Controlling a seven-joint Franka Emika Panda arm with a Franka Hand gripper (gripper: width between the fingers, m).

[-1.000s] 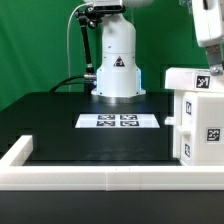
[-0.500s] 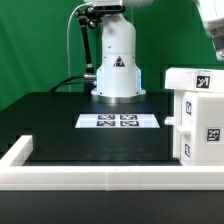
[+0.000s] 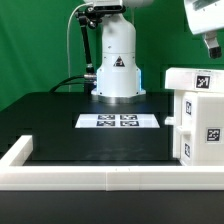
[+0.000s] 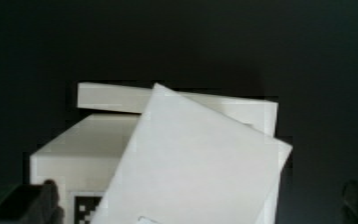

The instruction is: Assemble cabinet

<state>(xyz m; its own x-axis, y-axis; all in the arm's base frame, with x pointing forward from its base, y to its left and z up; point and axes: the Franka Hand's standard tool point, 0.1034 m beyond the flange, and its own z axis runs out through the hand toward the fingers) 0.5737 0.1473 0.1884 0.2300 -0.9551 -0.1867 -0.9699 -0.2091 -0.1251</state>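
Observation:
The cabinet's white pieces stand stacked at the exterior view's right edge, with black-and-white tags on their faces; a smaller block lies on top of the box-like body. My gripper hangs well above this stack, only partly in frame. In the wrist view a tilted white panel fills the middle over the box-like body. The gripper is open: its dark fingers stand wide apart at either side of the panel, apart from it, holding nothing.
The marker board lies flat on the black table in front of the arm's white base. A low white border frame runs along the table's front and the exterior view's left side. Green backdrop behind.
In the exterior view the gripper has shifted a little at the top right, moving mostly upward. The cabinet pieces have not moved.

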